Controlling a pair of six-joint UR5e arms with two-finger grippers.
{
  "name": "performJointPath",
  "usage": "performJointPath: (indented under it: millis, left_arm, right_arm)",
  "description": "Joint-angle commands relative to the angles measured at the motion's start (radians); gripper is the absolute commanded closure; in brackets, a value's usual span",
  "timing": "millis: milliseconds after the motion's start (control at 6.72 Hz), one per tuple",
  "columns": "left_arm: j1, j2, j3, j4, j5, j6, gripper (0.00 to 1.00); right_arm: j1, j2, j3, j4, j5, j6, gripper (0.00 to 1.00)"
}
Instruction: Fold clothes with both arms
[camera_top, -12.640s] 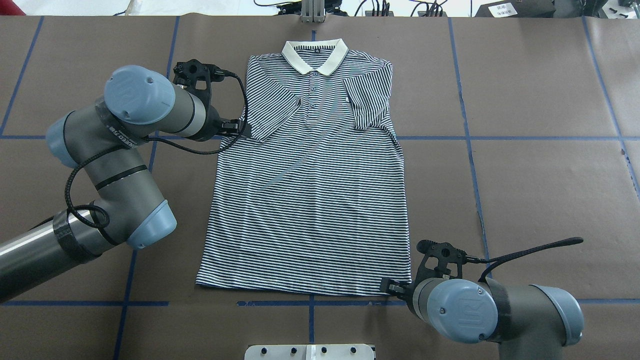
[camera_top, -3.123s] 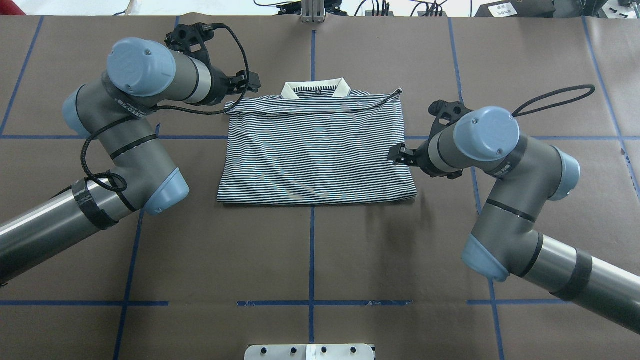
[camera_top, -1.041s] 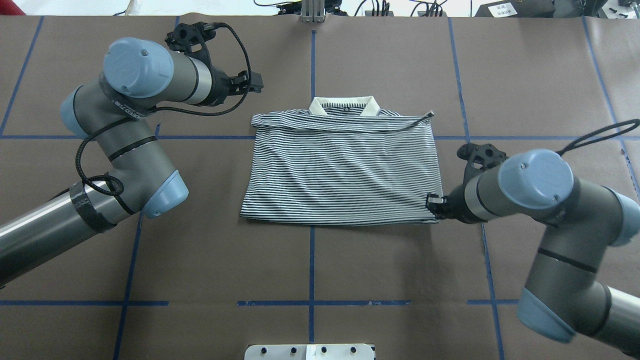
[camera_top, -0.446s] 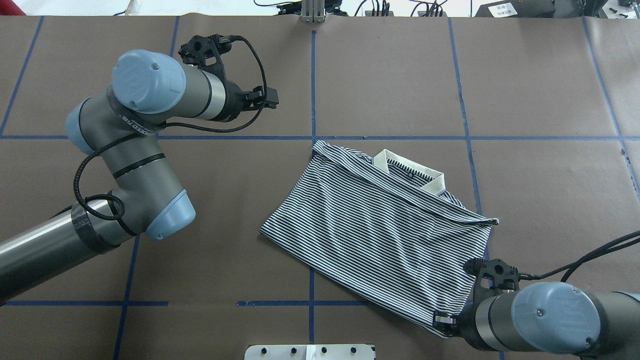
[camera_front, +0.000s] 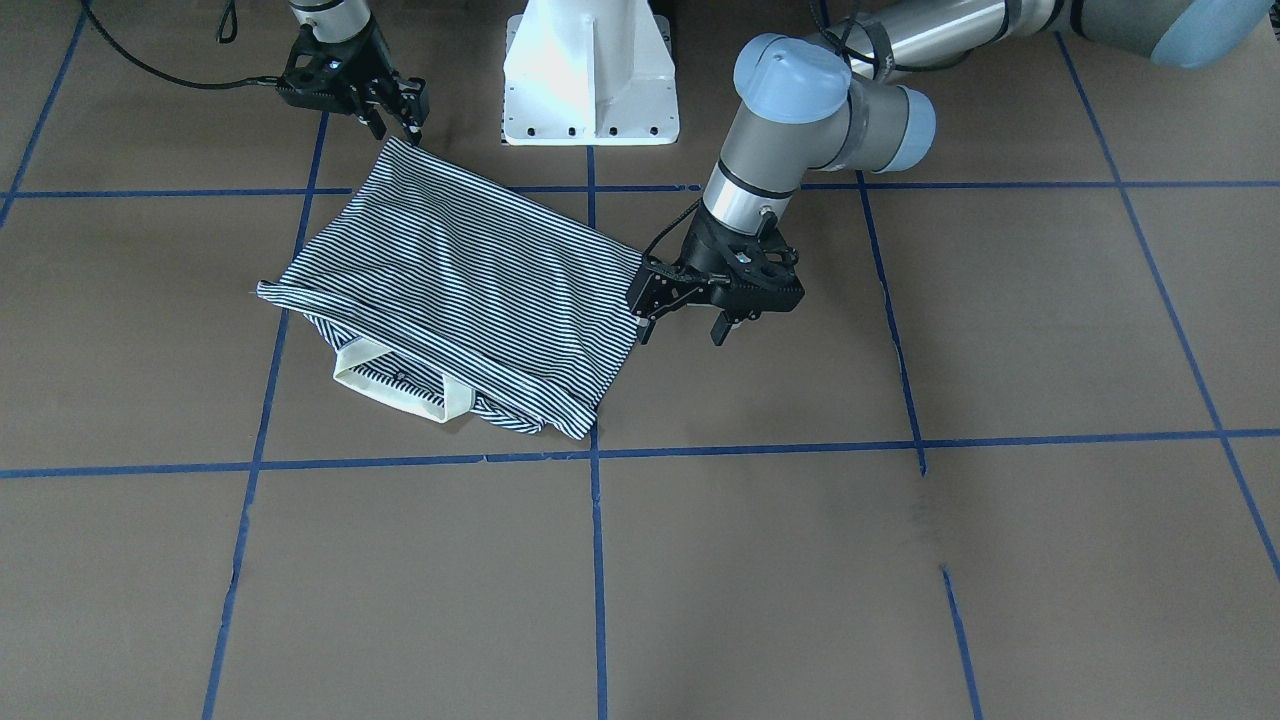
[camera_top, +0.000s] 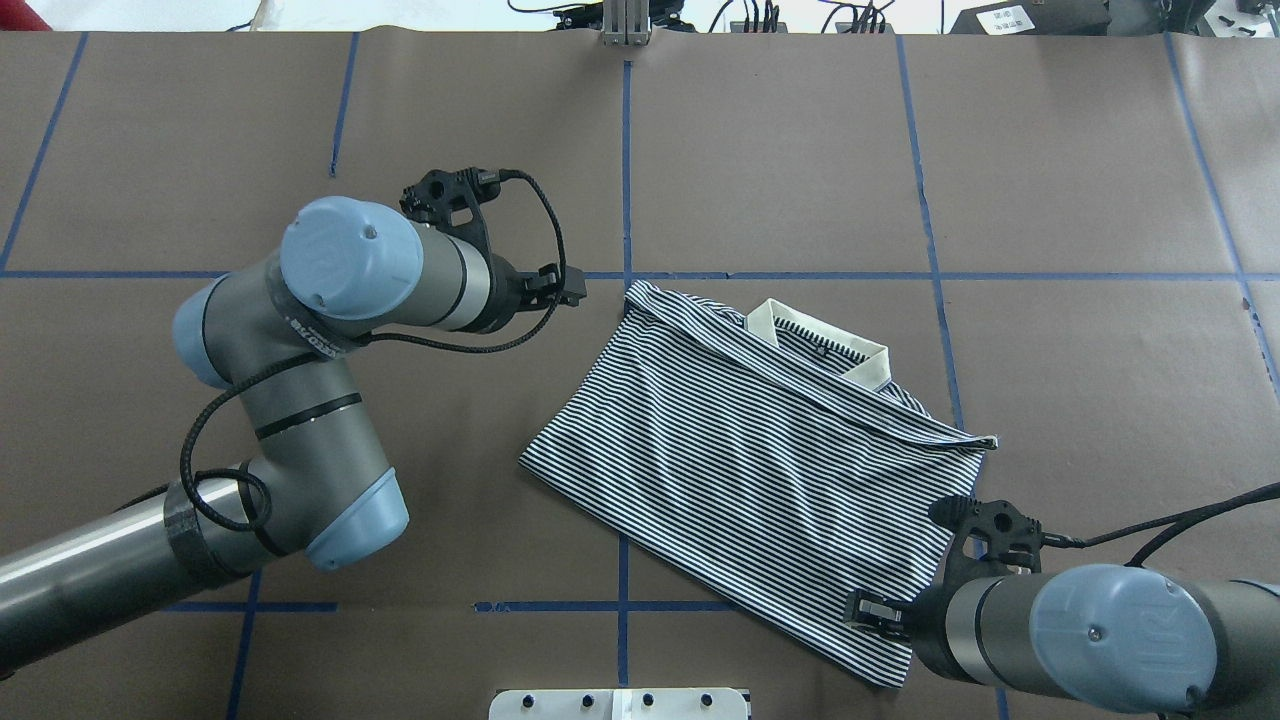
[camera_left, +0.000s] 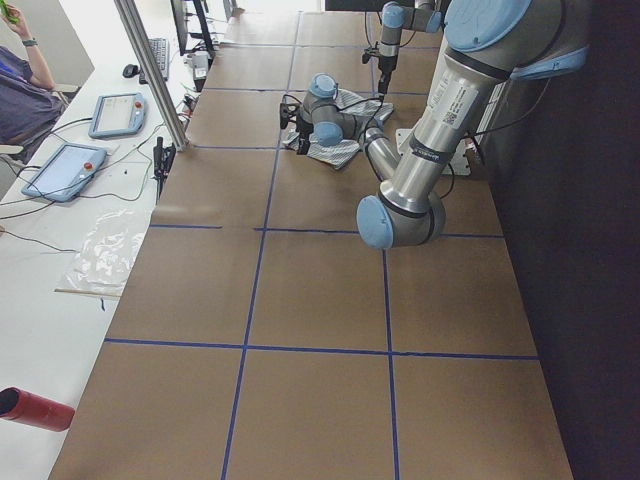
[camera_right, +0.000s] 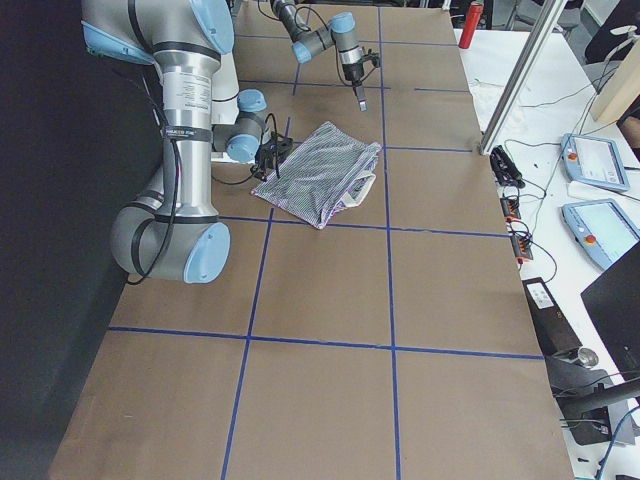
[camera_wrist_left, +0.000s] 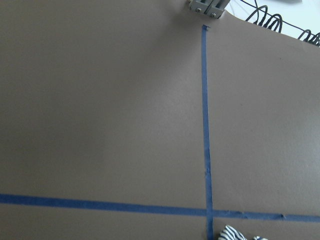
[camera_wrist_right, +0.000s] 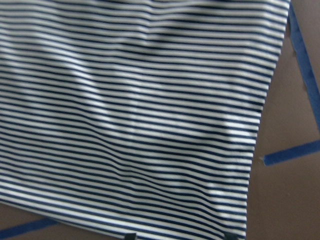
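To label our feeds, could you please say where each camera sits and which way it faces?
Front: across the table, facing the base, down; left arm at right.
Overhead: above and behind, down on the shirt; right arm at right.
Left side: table's left end; left arm near.
Right side: table's right end; right arm near.
Left wrist: down at the table; no arm.
Right wrist: close over the shirt; no arm.
Front and overhead both show the shirt.

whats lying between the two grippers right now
The folded striped polo shirt covers most of the stretch from left gripper to right gripper, with a little bare brown table paper beside the left one. The overhead view shows it.
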Motion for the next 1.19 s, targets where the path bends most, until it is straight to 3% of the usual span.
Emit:
performJointPath:
  millis: [0,446,744,1041]
  left_arm:
    - [0.108,0.015,-0.016,0.126,0.077,-0.244,0.00]
    - [0.152,0.009,-0.016,0.188,0.104,-0.321,0.00]
    - [0.155,0.007,-0.016,0.188,0.102,-0.321,0.09]
    - [0.173,0.003,-0.016,0.188,0.099,-0.321,0.11]
  right_arm:
    - [0.113,0.074,-0.003,0.001,0.007,-0.005,0.00]
    - [0.133,0.099,-0.015,0.001,0.007,-0.007,0.00]
    - [0.133,0.099,-0.015,0.001,0.007,-0.007,0.00]
    - [0.135,0.099,-0.014,0.001,0.007,-0.007,0.00]
